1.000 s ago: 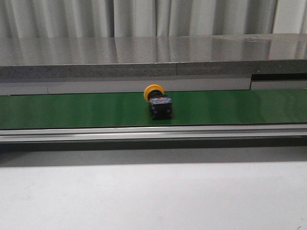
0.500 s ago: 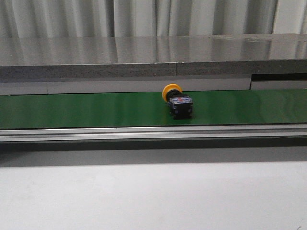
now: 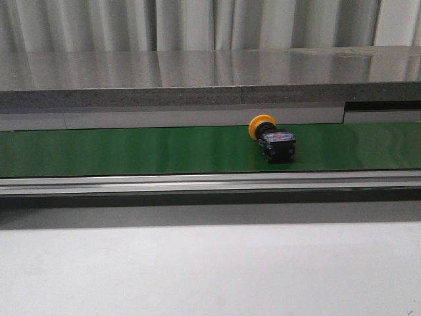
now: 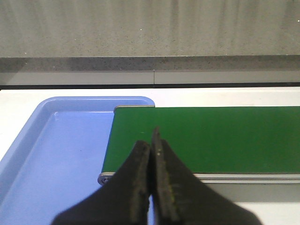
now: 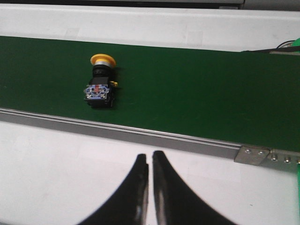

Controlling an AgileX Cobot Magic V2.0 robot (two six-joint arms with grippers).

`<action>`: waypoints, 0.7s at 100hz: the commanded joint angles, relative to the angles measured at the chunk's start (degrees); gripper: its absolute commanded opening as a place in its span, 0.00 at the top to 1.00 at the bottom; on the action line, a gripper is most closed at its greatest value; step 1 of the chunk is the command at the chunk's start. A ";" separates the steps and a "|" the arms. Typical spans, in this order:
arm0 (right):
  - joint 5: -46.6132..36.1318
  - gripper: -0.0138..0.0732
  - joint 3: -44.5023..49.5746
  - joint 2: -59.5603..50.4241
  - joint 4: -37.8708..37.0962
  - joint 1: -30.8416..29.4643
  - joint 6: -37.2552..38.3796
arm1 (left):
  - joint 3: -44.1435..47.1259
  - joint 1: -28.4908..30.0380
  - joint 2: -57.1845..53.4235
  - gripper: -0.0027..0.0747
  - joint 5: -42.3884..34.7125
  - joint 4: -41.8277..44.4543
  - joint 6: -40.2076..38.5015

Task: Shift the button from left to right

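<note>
The button [image 3: 273, 140], with a yellow-orange mushroom cap and black blocky body, lies on its side on the green conveyor belt [image 3: 131, 150], right of the middle in the front view. It also shows in the right wrist view [image 5: 100, 87]. My right gripper [image 5: 150, 158] is just starting to open and empty over the white table, on the near side of the belt and apart from the button. My left gripper [image 4: 152, 139] is shut and empty above the belt's left end. Neither gripper shows in the front view.
A blue tray [image 4: 56, 154] sits at the left end of the belt [image 4: 211, 136]. A metal rail [image 3: 210, 183] runs along the belt's near edge. A grey stone ledge [image 3: 197, 85] and curtains stand behind. White table surface [image 3: 210, 270] lies in front.
The button has travelled to the right along the belt, from about the middle to right of the middle, keeping its pose.
</note>
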 commanded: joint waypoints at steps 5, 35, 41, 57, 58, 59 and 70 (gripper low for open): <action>-2.41 0.41 -2.12 0.00 0.66 -0.18 0.00 | -1.45 -0.27 0.32 0.99 -4.69 -0.71 -0.08; -2.80 0.12 -2.12 0.21 1.73 -0.18 0.00 | -1.45 -0.27 0.32 0.99 -4.69 -0.71 -0.08; -3.05 0.12 -2.12 0.83 1.68 -0.18 0.00 | -1.45 -0.27 0.32 0.99 -4.69 -0.71 -0.08; -3.50 0.12 -3.45 5.90 0.71 -0.18 0.00 | -1.45 -0.27 0.32 0.99 -4.69 -0.71 -0.08; -3.60 0.12 -3.69 6.55 0.56 -0.18 0.00 | -1.45 -0.27 0.32 0.99 -4.69 -0.71 -0.08; -3.68 0.12 -3.82 6.86 0.47 -0.18 0.00 | -1.45 -0.27 0.32 0.99 -4.69 -0.71 -0.08; -4.65 0.12 -6.13 12.23 -1.01 -0.18 0.00 | -1.45 -0.27 0.32 0.99 -4.69 -0.71 -0.08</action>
